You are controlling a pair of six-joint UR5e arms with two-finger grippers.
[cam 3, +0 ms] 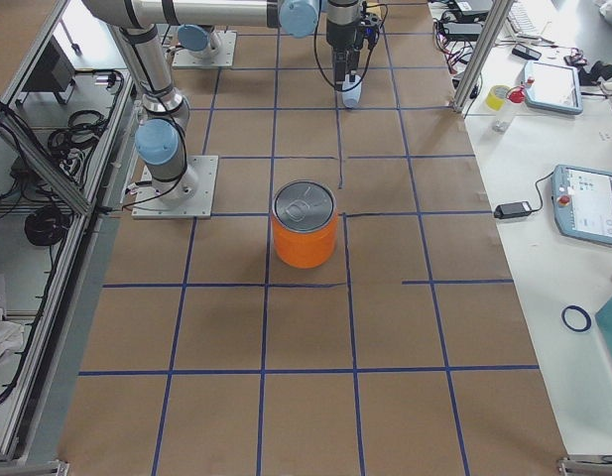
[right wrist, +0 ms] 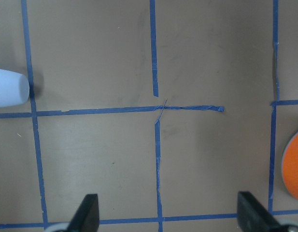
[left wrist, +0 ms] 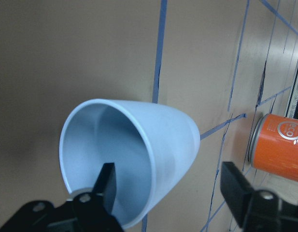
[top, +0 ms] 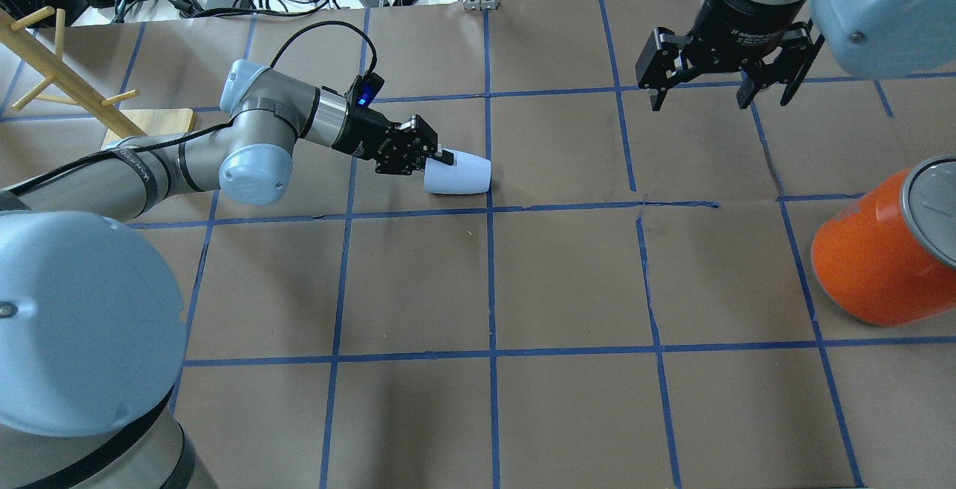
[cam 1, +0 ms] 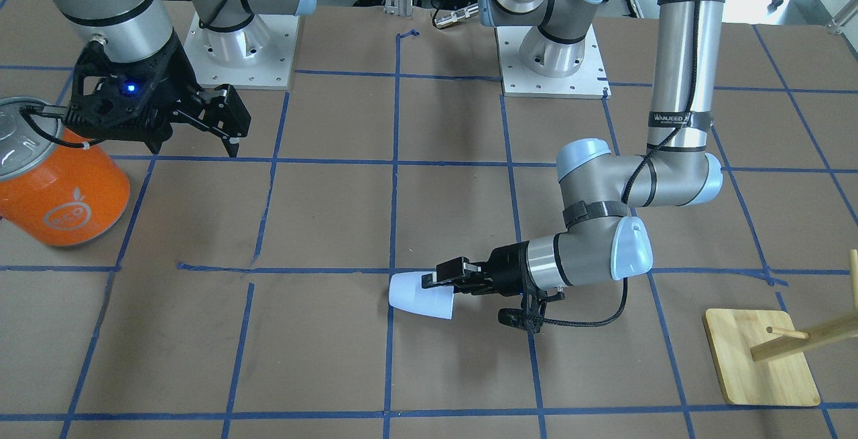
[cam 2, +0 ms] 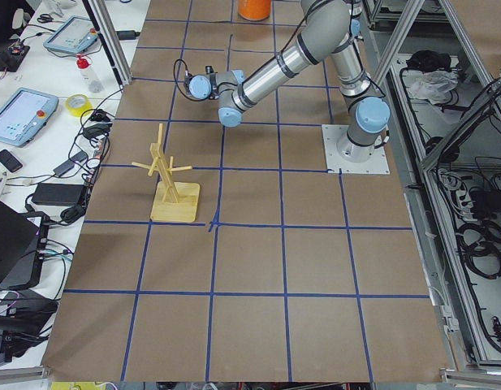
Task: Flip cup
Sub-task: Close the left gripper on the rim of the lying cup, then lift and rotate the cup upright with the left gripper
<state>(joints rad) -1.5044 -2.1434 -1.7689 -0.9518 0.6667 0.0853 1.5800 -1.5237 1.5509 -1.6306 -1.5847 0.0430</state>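
Observation:
The pale blue-white cup (cam 1: pixel 419 297) lies on its side on the brown table, its rim toward my left gripper; it also shows in the overhead view (top: pixel 461 174). My left gripper (cam 1: pixel 439 281) is partly open and closing at the cup's rim. In the left wrist view one finger (left wrist: pixel 107 188) is inside the cup (left wrist: pixel 163 140) and the other (left wrist: pixel 235 193) is outside, apart from the wall. My right gripper (top: pixel 717 101) is open and empty, hanging above the table away from the cup, whose base shows at the edge of the right wrist view (right wrist: pixel 8 88).
A large orange can (cam 1: pixel 60 191) with a grey lid stands near the right arm, also seen overhead (top: pixel 881 257). A wooden peg stand (cam 1: pixel 761 358) on a square base sits on the left arm's side. Blue tape lines grid the table.

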